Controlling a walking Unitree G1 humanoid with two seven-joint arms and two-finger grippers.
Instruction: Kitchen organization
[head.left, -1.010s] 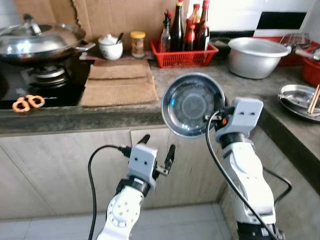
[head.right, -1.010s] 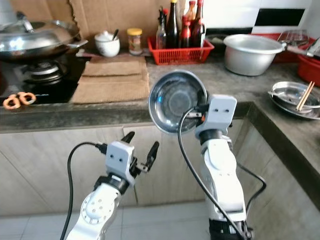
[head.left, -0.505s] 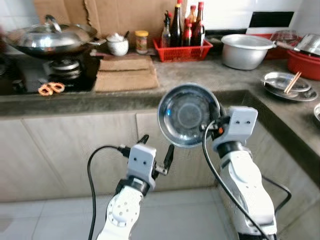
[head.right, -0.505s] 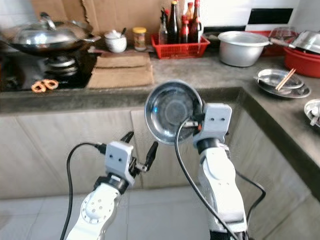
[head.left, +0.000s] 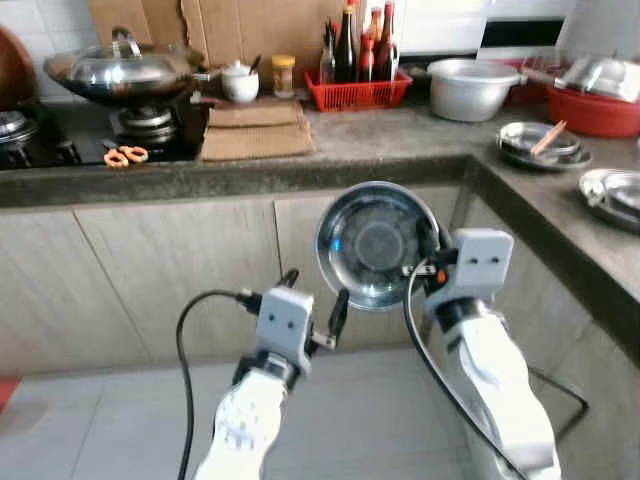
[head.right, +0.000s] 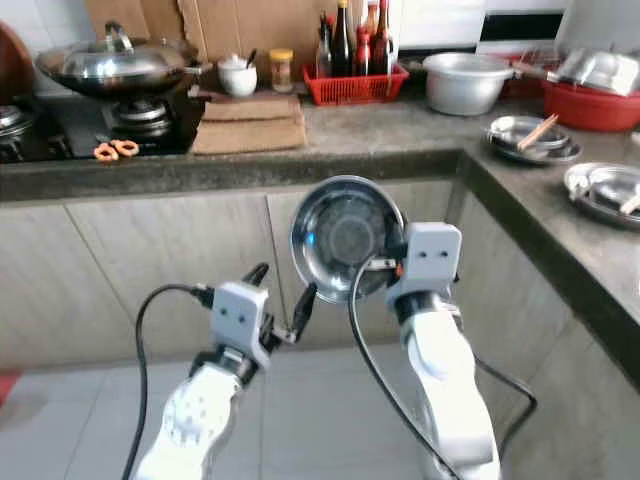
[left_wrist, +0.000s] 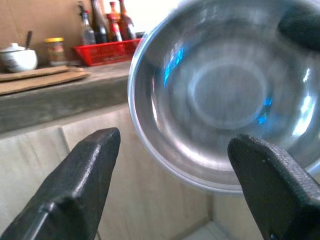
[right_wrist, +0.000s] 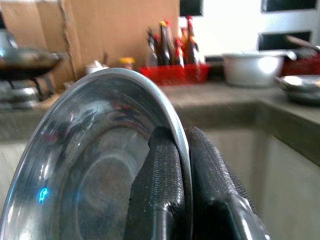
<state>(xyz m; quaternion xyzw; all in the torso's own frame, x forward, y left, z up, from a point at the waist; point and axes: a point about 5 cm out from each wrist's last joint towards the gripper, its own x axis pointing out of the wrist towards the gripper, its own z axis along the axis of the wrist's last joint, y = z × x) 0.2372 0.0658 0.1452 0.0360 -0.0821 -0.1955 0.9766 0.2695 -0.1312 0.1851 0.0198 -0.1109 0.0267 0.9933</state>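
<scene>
My right gripper (head.left: 427, 250) is shut on the rim of a round steel bowl (head.left: 372, 244), held upright on its edge in front of the cabinets with its hollow facing me. In the right wrist view the two black fingers (right_wrist: 162, 170) pinch the bowl (right_wrist: 95, 165) rim between them. My left gripper (head.left: 314, 295) hangs open and empty, lower and to the left of the bowl. In the left wrist view the bowl (left_wrist: 220, 95) shows beyond its spread fingers (left_wrist: 85, 170).
An L-shaped stone counter (head.left: 400, 140) carries a lidded wok (head.left: 125, 68) on the stove, orange scissors (head.left: 124, 155), folded mats (head.left: 255, 132), a red bottle basket (head.left: 360, 90), a big pot (head.left: 470, 88), steel plates (head.left: 540, 142) and a red basin (head.left: 595, 108). Tiled floor lies below.
The camera has pulled back and away from the counter, so more floor and cabinets show. Both arms keep their pose, with the bowl still gripped.
</scene>
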